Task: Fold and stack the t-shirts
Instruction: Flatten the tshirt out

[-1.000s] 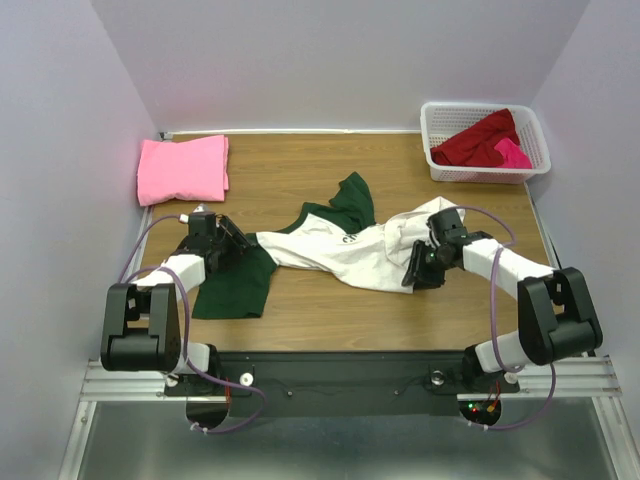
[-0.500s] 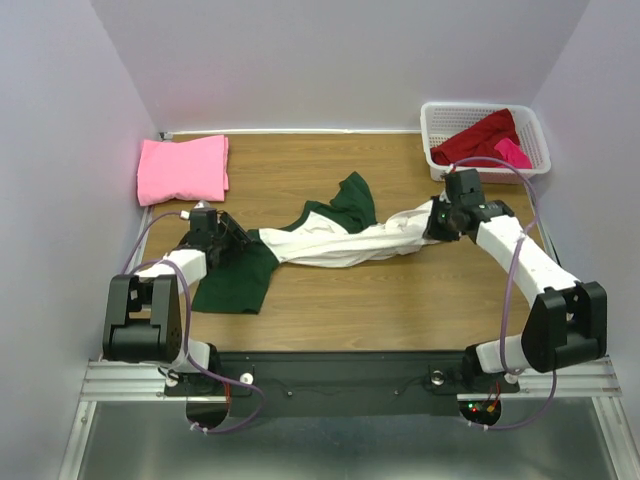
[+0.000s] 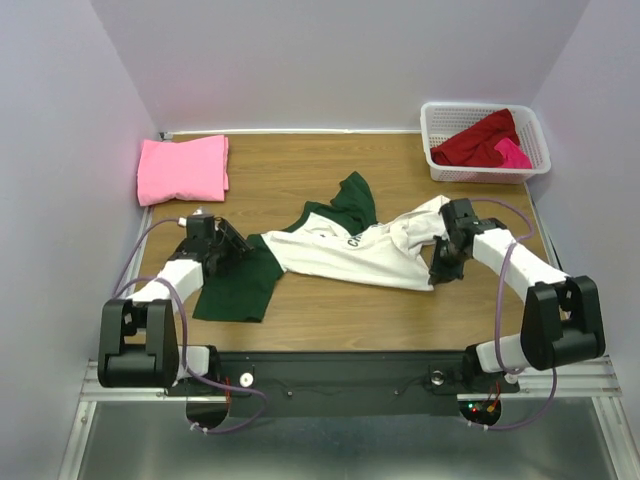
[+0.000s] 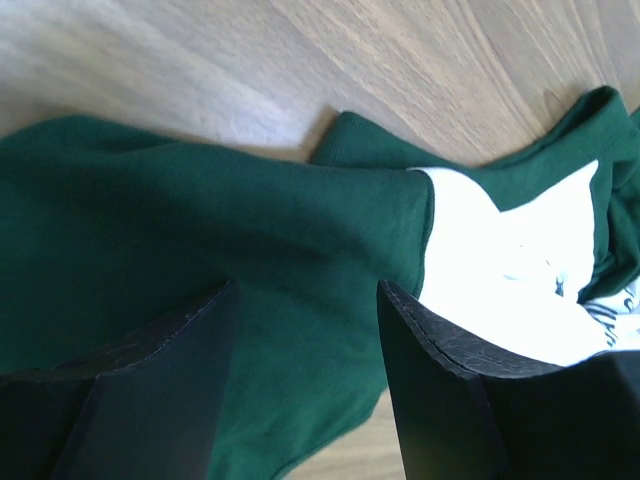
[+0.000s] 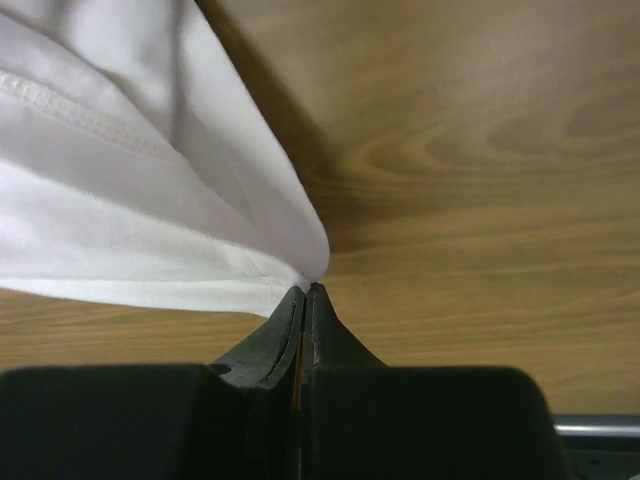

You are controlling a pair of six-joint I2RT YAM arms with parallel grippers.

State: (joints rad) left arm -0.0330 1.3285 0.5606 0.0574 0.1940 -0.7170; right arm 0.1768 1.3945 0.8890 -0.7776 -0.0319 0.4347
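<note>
Wooden bench [image 3: 330,310], pale walls all round. Sprawled across the middle is the white tee [image 3: 345,255] with dark green sleeves, crumpled and not folded yet. Over on the right, the right fingers [image 5: 304,300] are pressed together on a corner of its white hem, low by the wood. At the other end the left fingers [image 3: 237,247] stand apart over the green sleeve [image 4: 200,220], clamped on nothing. Far left corner has the pink tee [image 3: 183,168], folded. Far right, the basket [image 3: 432,150] holds 2 more: a dark red tee [image 3: 478,140] and a magenta tee [image 3: 513,153].
</note>
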